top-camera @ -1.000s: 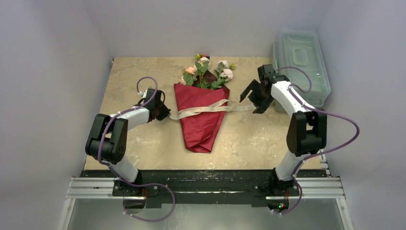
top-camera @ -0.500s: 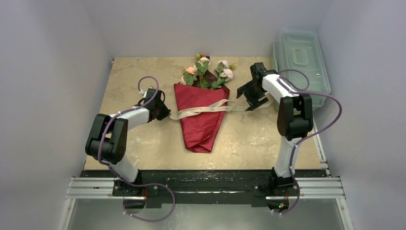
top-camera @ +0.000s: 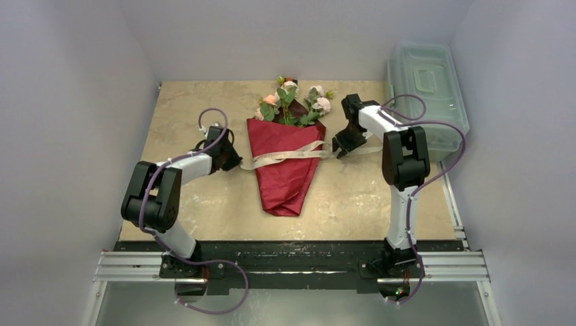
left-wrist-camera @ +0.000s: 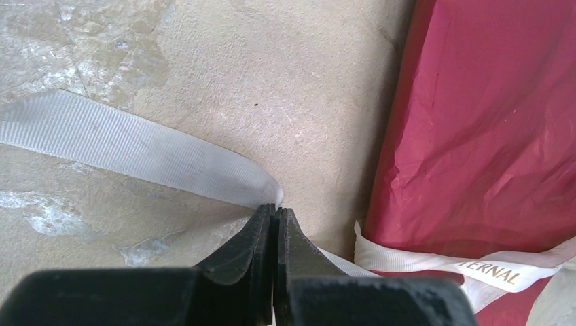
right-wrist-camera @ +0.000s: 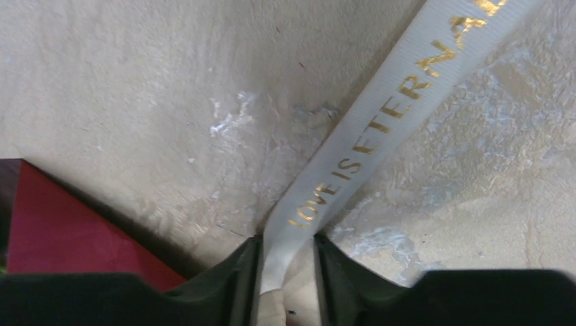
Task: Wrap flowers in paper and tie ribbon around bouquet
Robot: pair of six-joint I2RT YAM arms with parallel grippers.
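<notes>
Crinkly deep red paper. Cream ribbon, finely ribbed, with gold lettering. The flowers are pink, peach and white among green leaves. Mottled beige table.

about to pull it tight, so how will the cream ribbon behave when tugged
Probably floppy: the flat cream woven ribbon lies limp and curves across the beige table. Likely light, so it should follow the left gripper, shut on it. Its ribbed weave may grip, but it could slide over the slick-looking red paper cone.
</notes>
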